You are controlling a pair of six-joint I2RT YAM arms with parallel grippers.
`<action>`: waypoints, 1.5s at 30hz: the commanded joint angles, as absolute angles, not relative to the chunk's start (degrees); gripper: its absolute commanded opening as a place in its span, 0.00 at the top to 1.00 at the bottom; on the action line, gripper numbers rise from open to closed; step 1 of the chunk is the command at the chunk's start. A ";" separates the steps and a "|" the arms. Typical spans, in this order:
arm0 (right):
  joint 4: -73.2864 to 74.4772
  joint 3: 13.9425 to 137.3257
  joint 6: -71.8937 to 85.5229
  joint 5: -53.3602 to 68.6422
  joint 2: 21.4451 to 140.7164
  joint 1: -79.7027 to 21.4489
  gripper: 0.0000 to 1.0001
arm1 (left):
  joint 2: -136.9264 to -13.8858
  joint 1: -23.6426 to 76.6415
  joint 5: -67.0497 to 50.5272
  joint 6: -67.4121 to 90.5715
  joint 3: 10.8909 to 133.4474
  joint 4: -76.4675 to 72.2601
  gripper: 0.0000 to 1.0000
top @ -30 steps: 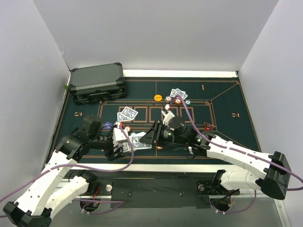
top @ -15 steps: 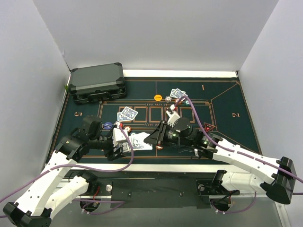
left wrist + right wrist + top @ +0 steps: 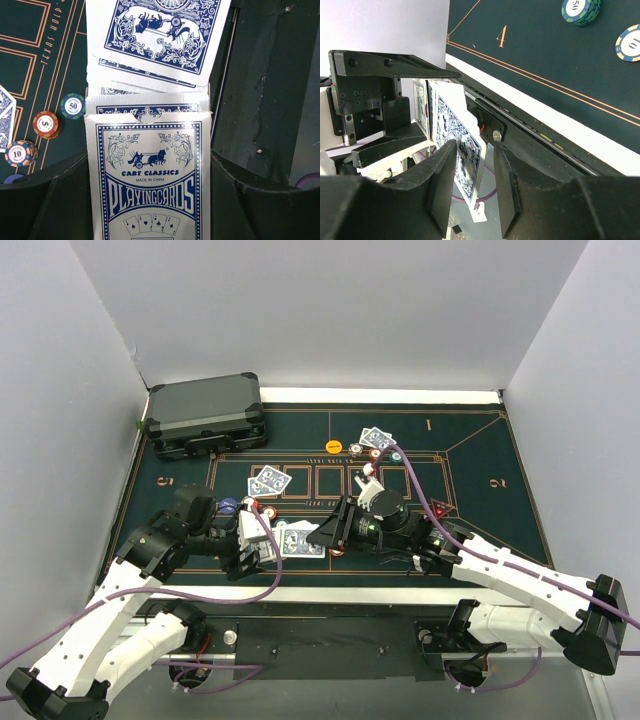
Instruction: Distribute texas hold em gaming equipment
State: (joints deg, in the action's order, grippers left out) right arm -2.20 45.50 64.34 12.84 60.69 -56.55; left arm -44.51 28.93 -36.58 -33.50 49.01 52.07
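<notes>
Blue-backed cards (image 3: 160, 35) protruding from box (image 3: 150, 185), striped chips (image 3: 72, 106) flat nearby

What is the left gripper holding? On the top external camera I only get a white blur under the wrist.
Observer: The left gripper is shut on a blue-and-white card box printed Cart Classics Playing Cards.
Operator: Is the box open?
Observer: Yes, its top is open and blue-backed cards stick out of the mouth, slightly fanned.
Operator: And the right gripper?
Observer: The right gripper has its jaws apart, with one blue-backed card showing in the gap between them. I cannot tell whether a pad touches it.
</notes>
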 commanded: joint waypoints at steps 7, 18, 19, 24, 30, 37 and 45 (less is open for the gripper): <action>-0.97 50.27 61.61 13.71 62.31 -56.34 0.66 | -43.95 29.18 -38.06 -33.49 50.27 49.66 1.00; -0.53 54.49 60.21 14.94 65.92 -56.87 0.66 | -43.68 29.18 -38.06 -33.40 50.27 49.31 1.00; -0.18 54.75 60.03 14.85 65.92 -57.04 0.66 | -43.68 29.18 -38.06 -33.40 50.19 49.22 1.00; 2.28 54.76 58.98 14.24 66.10 -57.04 0.65 | -43.77 29.18 -38.23 -33.31 50.27 49.22 1.00; 7.73 53.88 56.16 11.43 63.55 -57.04 0.46 | -43.51 29.18 -38.32 -33.40 50.27 49.22 1.00; 5.37 52.12 58.18 11.42 61.79 -57.92 0.39 | -43.59 29.18 -38.32 -33.22 50.01 48.87 1.00; 1.85 50.54 61.17 11.78 63.02 -59.50 0.45 | -43.86 29.18 -38.32 -32.96 50.18 48.69 1.00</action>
